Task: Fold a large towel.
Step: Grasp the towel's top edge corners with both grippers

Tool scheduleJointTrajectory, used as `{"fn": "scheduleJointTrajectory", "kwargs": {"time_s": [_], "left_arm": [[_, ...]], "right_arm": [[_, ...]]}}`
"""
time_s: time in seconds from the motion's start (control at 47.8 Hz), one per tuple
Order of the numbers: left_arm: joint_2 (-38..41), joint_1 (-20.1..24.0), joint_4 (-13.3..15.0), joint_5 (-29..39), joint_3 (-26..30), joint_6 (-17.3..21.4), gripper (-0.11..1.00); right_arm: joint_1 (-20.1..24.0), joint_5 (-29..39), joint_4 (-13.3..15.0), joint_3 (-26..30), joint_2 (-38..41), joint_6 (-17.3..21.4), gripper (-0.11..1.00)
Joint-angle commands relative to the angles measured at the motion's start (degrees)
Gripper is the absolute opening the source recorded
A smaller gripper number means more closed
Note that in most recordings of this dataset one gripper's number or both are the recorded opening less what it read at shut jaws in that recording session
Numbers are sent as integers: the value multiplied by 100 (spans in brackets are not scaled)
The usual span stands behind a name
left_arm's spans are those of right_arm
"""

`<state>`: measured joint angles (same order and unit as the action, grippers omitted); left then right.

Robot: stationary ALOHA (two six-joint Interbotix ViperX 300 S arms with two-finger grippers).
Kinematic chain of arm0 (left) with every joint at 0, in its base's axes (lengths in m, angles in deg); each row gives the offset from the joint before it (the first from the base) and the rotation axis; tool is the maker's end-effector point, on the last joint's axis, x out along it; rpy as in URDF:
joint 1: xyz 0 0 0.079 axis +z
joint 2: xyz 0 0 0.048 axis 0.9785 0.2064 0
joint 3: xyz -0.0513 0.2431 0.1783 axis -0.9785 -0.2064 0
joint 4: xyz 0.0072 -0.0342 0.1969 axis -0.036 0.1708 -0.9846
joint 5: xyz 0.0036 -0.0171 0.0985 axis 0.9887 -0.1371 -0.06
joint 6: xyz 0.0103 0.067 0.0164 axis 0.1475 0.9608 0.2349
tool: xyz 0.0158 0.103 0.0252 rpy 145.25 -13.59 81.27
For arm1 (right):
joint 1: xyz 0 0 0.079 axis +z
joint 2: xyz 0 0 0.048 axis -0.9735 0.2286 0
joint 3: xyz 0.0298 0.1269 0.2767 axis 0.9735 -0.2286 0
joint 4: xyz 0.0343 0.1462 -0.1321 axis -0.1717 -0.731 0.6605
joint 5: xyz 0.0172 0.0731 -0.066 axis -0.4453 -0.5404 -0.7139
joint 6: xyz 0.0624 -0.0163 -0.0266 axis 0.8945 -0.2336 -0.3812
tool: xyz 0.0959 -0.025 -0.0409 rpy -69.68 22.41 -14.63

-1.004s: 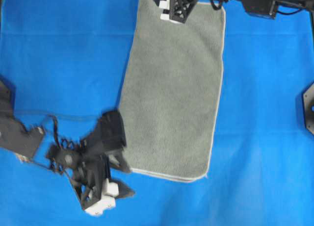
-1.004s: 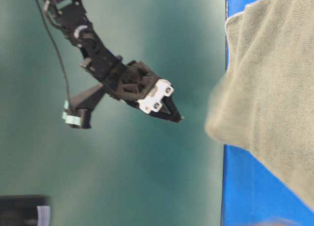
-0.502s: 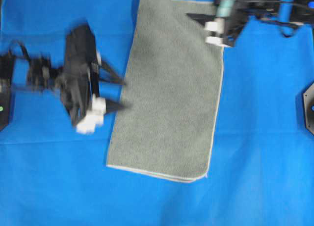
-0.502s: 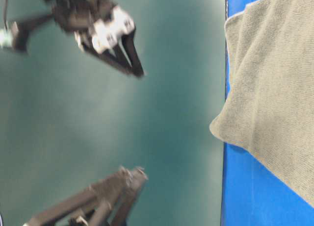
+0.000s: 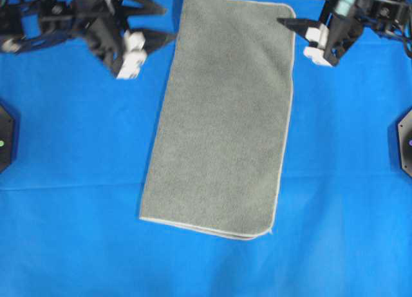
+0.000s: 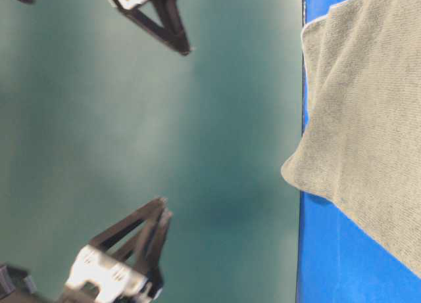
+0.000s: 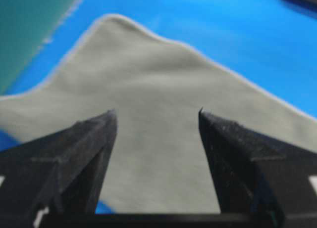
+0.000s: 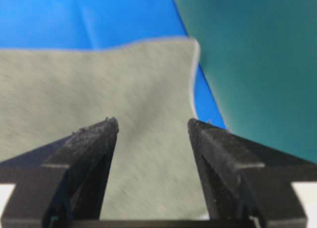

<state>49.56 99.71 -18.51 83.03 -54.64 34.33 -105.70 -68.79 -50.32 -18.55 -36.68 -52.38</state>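
Observation:
The grey-green towel (image 5: 222, 116) lies flat and lengthwise on the blue sheet (image 5: 77, 181), a double layer showing at its near hem. Its far end hangs a little over the table edge (image 6: 355, 106). My left gripper (image 5: 165, 24) hovers open beside the far-left edge, fingers pointing at the towel. My right gripper (image 5: 284, 7) hovers open at the far-right corner. In the left wrist view the open gripper (image 7: 157, 112) frames bare towel (image 7: 158, 65); in the right wrist view the open gripper (image 8: 152, 120) does too, near the towel's corner (image 8: 99, 74). Neither holds anything.
Black arm bases sit at the left edge (image 5: 3, 139) and right edge (image 5: 405, 142) of the sheet. Beyond the far table edge is a teal background (image 6: 230, 152), where both grippers hang in the air, the right gripper (image 6: 184, 46) and the left gripper (image 6: 164, 208).
The left arm swung from the towel's near-left corner up to its far-left edge. The right gripper slid right along the far edge to the far-right corner. The towel's near-left corner now lies flat.

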Motion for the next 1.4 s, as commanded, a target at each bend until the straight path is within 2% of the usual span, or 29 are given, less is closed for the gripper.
{"fn": "scheduleJointTrajectory", "kwargs": {"time_s": [0.0,0.146,0.335,0.564,0.732,0.899,1.024,1.108,1.213,1.275,1.38], "left_arm": [[387,369,-9,-211,272,105,64],[1283,870,-9,-475,659,237,64],[2487,1336,-9,-668,1494,246,64],[3586,1521,9,-492,2373,255,64],[3955,1644,9,-132,2496,246,62],[4192,1758,9,334,2461,255,55],[4192,1793,9,475,2426,255,35],[4192,1758,9,492,2426,246,20],[4166,1714,9,492,2443,237,2],[4131,1705,9,492,2470,229,1],[4008,1705,9,483,2487,229,1]], "right_arm": [[-255,-35,-18,149,308,9,61],[-703,-35,18,316,1134,0,61],[-1063,-114,97,633,2171,-26,61],[-1187,-272,211,870,3015,-44,61],[-1213,-396,220,932,3313,-62,61],[-1301,-545,237,1020,3393,-70,61],[-1301,-545,237,1072,3419,-79,60],[-1301,-510,246,1063,3419,-97,52],[-1301,-457,237,1037,3410,-97,24],[-1301,-387,237,1028,3401,-97,7],[-1301,-299,237,1037,3393,-97,6]]}}
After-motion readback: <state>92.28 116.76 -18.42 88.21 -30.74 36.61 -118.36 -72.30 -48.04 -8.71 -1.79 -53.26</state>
